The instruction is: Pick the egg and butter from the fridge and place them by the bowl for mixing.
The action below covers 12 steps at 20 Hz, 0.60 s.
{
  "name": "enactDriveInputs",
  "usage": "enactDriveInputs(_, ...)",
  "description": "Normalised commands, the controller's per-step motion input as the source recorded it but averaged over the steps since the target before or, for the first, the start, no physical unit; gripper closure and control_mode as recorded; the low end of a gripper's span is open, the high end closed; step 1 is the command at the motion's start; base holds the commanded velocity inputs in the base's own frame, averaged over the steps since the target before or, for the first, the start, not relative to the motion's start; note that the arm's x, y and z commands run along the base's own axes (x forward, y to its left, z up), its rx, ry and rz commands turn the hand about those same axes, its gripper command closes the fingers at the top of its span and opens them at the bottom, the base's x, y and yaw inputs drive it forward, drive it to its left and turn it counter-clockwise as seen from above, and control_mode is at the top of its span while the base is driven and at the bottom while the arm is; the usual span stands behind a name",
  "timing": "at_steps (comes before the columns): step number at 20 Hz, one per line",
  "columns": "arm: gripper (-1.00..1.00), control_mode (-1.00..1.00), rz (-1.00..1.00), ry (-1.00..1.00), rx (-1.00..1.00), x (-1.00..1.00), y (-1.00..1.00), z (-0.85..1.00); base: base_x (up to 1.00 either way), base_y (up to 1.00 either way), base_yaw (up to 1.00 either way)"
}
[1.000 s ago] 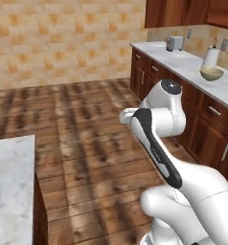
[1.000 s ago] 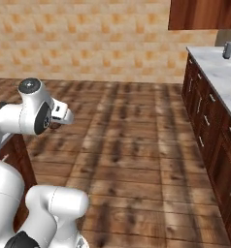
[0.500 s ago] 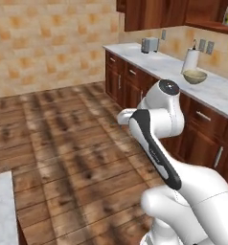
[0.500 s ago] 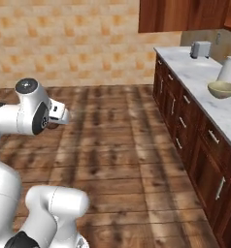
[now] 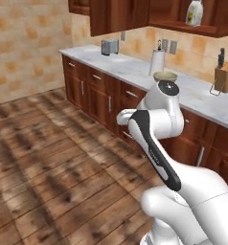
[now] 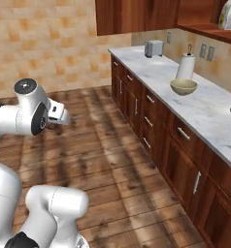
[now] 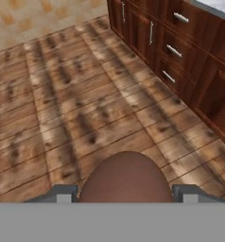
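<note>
Wooden floor planks (image 7: 86,94) cover the kitchen, and a long marble counter (image 6: 209,111) runs over dark brown cupboards (image 6: 156,131) along the wall. On this counter stands the bowl (image 6: 183,86), tan-olive with a lighter rim, just beside a white paper roll (image 6: 186,66). Farther along the counter, near its far end, a toaster (image 6: 154,48) is placed. In the left base view the bowl (image 5: 165,76) is seen behind the top joint of the arm, and a knife block (image 5: 223,76) stands on the counter to its right. A white bottle (image 5: 194,12) sits on the upper shelf. In the hand view the egg (image 7: 126,177), reddish-brown and round, lies between the two grey fingertips (image 7: 62,193) of the gripper (image 7: 126,194), which is closed on it from both sides. The egg is held above the floor, well apart from the bowl, with the cupboard drawers at the upper right of this view.
</note>
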Motion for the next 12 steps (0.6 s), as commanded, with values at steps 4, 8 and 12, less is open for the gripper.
enactDriveInputs(4, 1.0, 1.0, 0.0, 0.0, 0.0, 0.0, 0.0, 0.0, 0.62, 0.11, -0.39)
enactDriveInputs(8, 1.0, 1.0, 0.0, 0.0, 0.0, 0.0, 0.0, 0.0, 0.65, 0.12, -0.36)
enactDriveInputs(12, 1.0, 1.0, 0.0, 0.0, 0.0, 0.0, 0.0, 0.0, 0.66, 0.11, -0.34)
